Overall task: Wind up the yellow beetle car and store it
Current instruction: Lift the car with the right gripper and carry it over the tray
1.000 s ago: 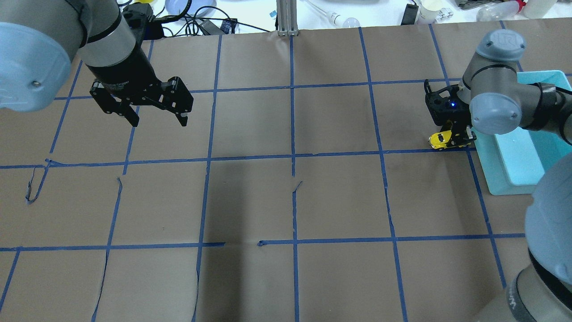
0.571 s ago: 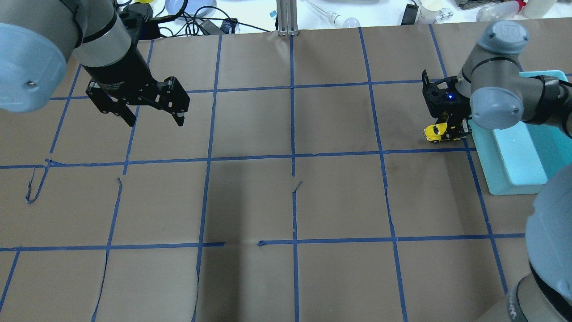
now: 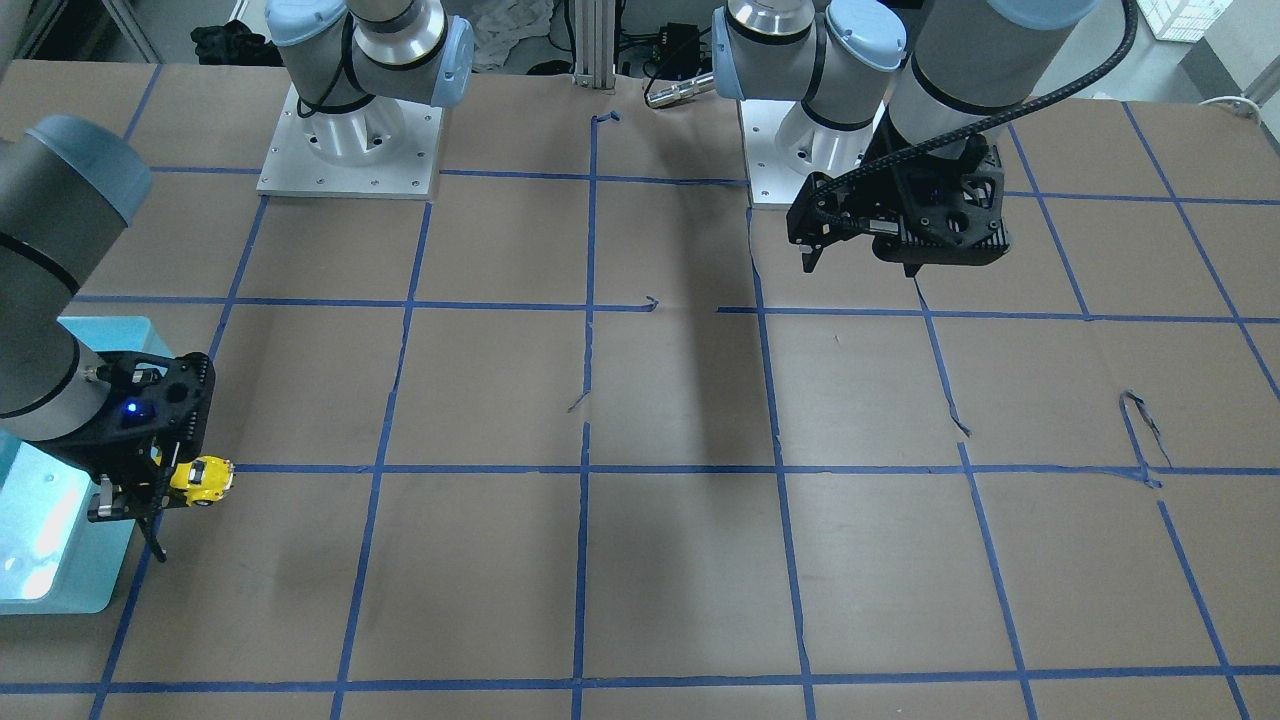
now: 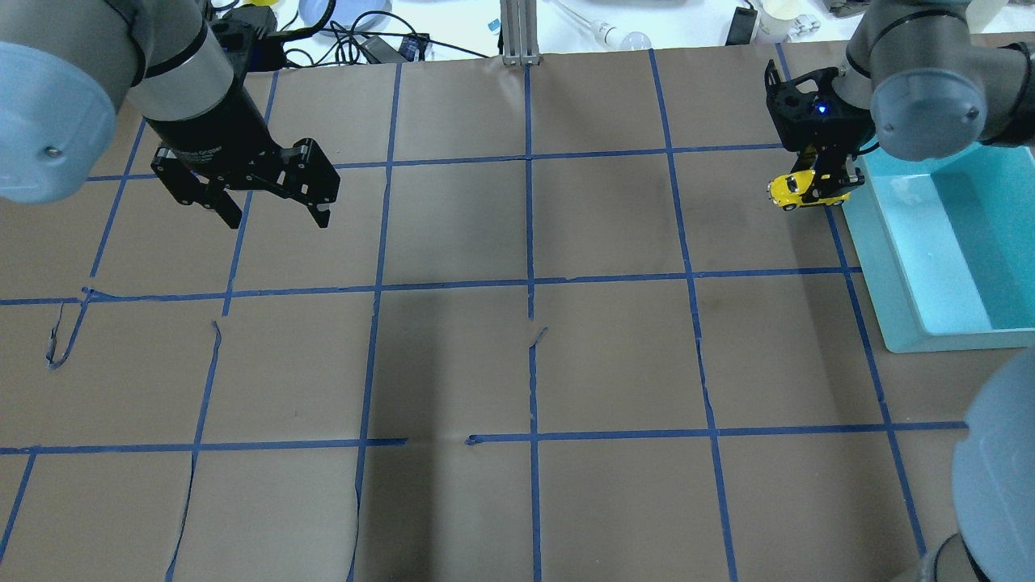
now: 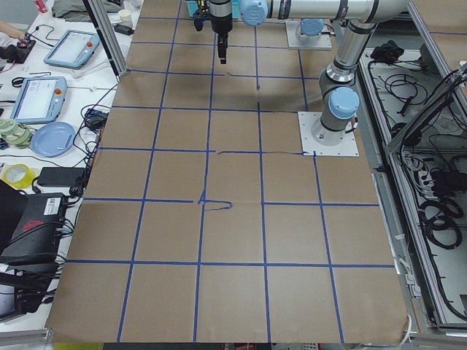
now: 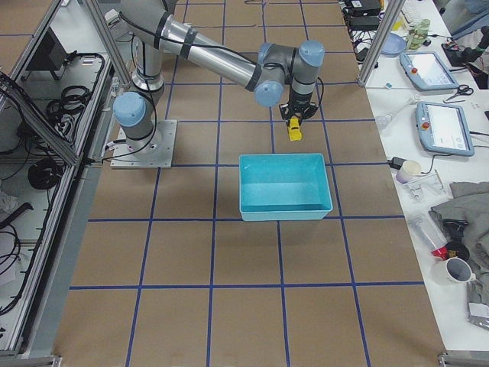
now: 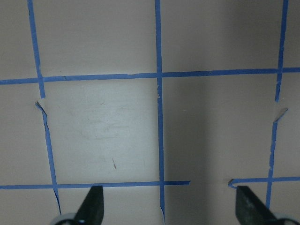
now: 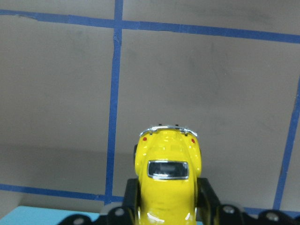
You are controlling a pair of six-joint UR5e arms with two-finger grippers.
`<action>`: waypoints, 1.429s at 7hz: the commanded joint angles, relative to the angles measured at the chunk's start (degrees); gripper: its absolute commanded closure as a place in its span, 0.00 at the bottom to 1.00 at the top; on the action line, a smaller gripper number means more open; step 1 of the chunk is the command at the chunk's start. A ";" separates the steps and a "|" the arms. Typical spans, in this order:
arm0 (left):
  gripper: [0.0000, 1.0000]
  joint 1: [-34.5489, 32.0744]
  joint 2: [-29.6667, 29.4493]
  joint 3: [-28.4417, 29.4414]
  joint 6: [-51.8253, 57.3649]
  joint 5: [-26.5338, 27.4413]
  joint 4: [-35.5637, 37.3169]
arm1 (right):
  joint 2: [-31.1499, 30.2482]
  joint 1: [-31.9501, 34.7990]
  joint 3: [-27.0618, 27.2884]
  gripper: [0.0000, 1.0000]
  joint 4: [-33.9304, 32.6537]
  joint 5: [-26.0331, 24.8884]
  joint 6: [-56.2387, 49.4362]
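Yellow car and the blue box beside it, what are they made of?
The yellow beetle car looks like glossy painted metal or hard plastic; I can't tell which. It shows bright glints and a silvery bumper. The blue bin looks like smooth plastic: one even colour, soft light patches.

Layout. The bin (image 4: 885,267) sits on the table (image 4: 525,364), on the robot's right side. The toy car (image 4: 796,190) is clamped between the fingers of the right end effector (image 4: 826,191) and raised off the table. It is outside the bin, just beside the bin's far corner on the side toward the robot's left. The car sticks out past the fingertips toward the table's middle. The left end effector (image 4: 277,218) hangs above the far part of the table's left half. Its fingers are spread with nothing between them, well apart from car and bin.
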 commanded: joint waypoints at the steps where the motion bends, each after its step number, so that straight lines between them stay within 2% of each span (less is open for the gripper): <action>1: 0.00 0.01 0.00 0.06 0.00 -0.05 0.06 | -0.79 -1.60 -1.18 1.00 1.38 -0.04 -0.90; 4: 0.00 0.09 0.00 0.14 0.09 -0.57 0.15 | -0.53 -10.45 -0.83 1.00 1.12 0.04 -10.63; 7: 0.00 1.84 0.18 0.50 5.27 -0.58 -0.20 | 0.78 -20.56 0.30 1.00 0.85 0.74 -20.48; 9: 0.00 1.77 0.70 -0.03 5.36 -0.66 -0.03 | 1.49 -21.56 2.23 0.99 -1.33 0.48 -20.68; 10: 0.00 1.85 0.71 -0.03 5.36 -0.66 0.06 | 2.45 -21.65 4.33 0.98 -4.48 -0.04 -20.68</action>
